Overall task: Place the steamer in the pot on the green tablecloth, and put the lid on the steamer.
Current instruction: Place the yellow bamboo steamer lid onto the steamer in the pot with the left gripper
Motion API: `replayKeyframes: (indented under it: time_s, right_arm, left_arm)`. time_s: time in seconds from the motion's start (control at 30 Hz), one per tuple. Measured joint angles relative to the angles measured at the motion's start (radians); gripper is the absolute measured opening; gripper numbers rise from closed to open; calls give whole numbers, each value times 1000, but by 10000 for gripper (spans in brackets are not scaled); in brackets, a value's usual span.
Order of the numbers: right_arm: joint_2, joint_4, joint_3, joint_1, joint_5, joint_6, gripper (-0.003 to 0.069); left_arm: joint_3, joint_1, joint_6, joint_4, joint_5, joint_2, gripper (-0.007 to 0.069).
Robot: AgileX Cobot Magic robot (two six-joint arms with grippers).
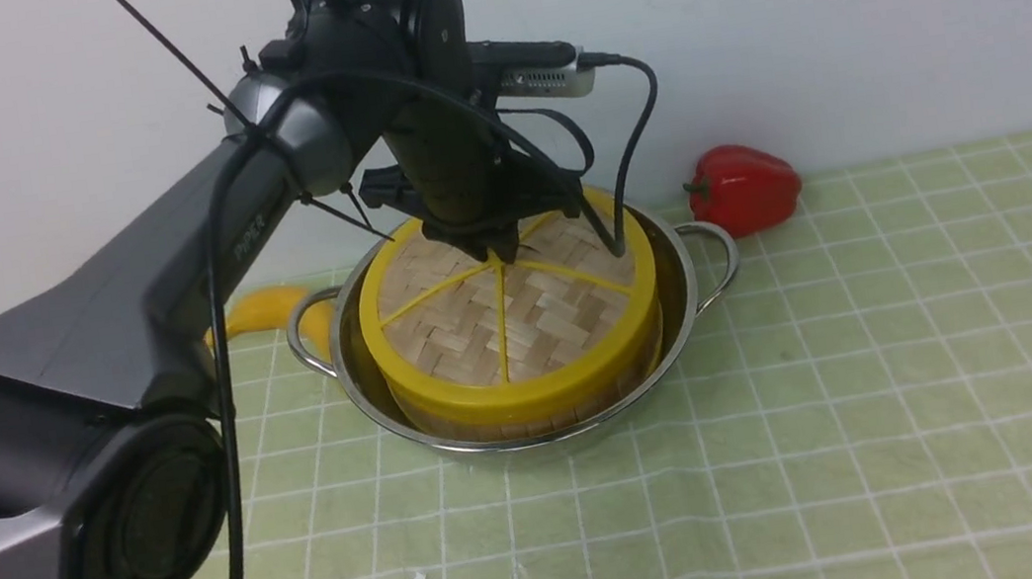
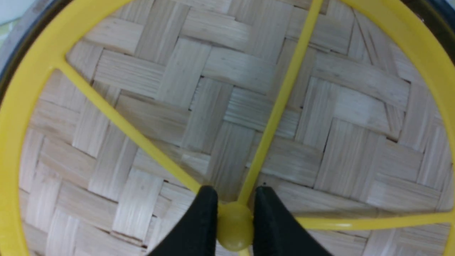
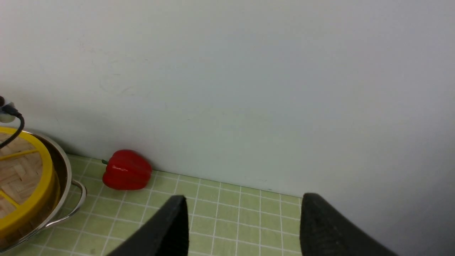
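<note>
Left gripper (image 2: 235,199) pinches the lid (image 2: 213,89) by its centre knob (image 2: 234,225), lid atop the steamer (image 1: 513,421); right gripper (image 3: 241,213) spread.

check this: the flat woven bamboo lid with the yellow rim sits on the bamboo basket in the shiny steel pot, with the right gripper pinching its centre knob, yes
Wrong arm: the left wrist view shows the left gripper pinching the yellow centre knob; the right gripper is open and empty. The woven bamboo lid does sit on the bamboo basket in the shiny steel pot.
</note>
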Motion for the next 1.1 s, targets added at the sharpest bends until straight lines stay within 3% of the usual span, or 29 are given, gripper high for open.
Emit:
replayKeyframes:
  time_s: [0.33,0.43,0.5,0.53,0.7,0.83,0.97,1.1]
  right_arm:
    - [0,1,0,0,0,0,426]
    - [0,3,0,0,0,0,426]
    - [0,5,0,0,0,0,426]
    - [0,5,0,0,0,0,426]
    - [0,6,0,0,0,0,426]
    - [0,8,0,0,0,0,426]
    - [0,25,0,0,0,0,426]
    - [-31,105,41,0,-7,0,393]
  left_arm:
    - [-6,0,0,-1,3,7,116]
    - [-8,1,3,-3,3,8,164]
    - [-23,2,17,-4,11,13,257]
    - [-28,2,17,-4,12,15,267]
    - [-165,4,32,-2,29,38,575]
    - [-202,4,35,-22,30,-22,673]
    - [-205,4,37,-24,31,-119,662]
    - [-205,4,37,-28,31,-263,512]
